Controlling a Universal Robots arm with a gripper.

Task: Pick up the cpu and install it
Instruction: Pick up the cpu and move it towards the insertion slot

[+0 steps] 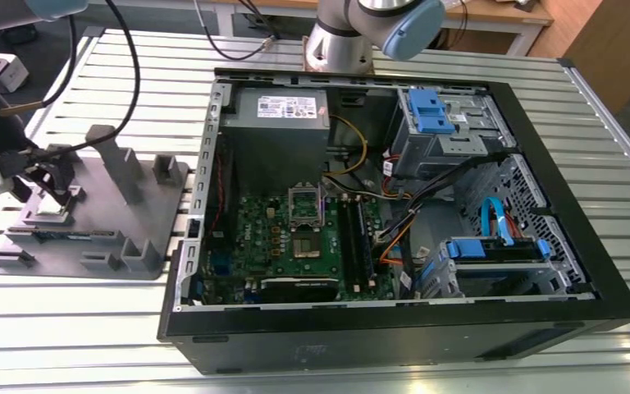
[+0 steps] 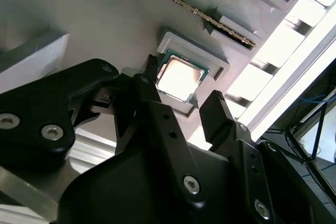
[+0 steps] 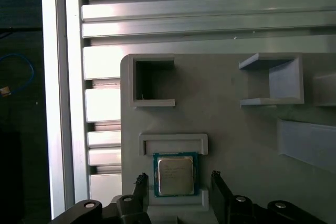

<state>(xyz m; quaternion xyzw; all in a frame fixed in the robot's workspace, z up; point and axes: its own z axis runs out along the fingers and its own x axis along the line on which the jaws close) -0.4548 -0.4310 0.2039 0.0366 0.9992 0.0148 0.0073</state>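
gripper (image 3: 178, 178) spread astride the cpu (image 3: 175, 174); cpu lies in grey tray (image 3: 241, 145)

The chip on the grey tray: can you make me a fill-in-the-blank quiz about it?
The chip lies in the grey tray, shiny side ____. The tool is ____, with a finger on either side of the chip. The computer case stands on the exterior view's ____.
Missing: up; open; right.

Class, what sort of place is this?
Probably a robotics lab bench: a robot arm, an opened computer case on a slatted metal table, and the cpu in a grey tray.
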